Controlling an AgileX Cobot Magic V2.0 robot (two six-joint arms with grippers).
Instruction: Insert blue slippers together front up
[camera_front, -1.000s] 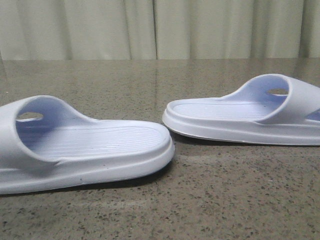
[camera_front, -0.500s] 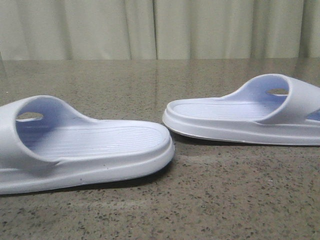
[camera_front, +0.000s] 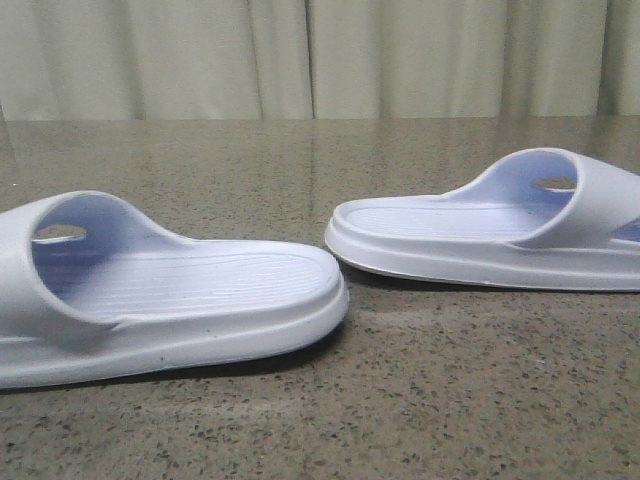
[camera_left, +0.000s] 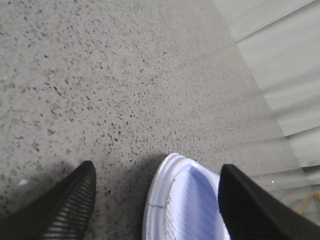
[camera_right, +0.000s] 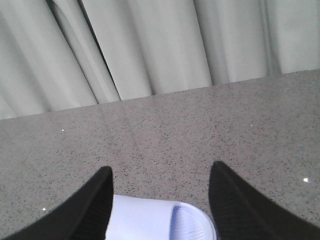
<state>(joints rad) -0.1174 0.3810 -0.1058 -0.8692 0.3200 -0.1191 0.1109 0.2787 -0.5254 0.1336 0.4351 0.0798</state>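
Two very pale blue foam slide slippers with wide straps and ribbed footbeds, lying sole-down and apart on the speckled grey stone table (camera_front: 330, 170). Nearer slipper (camera_front: 170, 290) at the left of the front view, farther slipper (camera_front: 480, 235) at the right, heel ends pointing toward each other, straps at the outer ends. Pleated pale curtain (camera_front: 320, 55) behind the table's far edge.

Step in hand, by judgement: approach before any grasp; neither slipper lifted, nothing yet nested. Next move likely calls for each hand to descend and close across a slipper, then for one slipper to be turned and slid into the other, fronts uppermost.

Left hand (camera_left: 155, 200): black ribbed fingers (camera_left: 70, 205) spread wide, nothing pinched, hovering over one rounded end of a slipper (camera_left: 180, 210), which lies between the fingers nearer one than the other. Right hand (camera_right: 160, 202): fingers (camera_right: 95, 200) likewise spread, empty, poised above one end of the other slipper (camera_right: 160, 222). Contact with the foam not evident in either wrist view. Neither arm visible in the front view.
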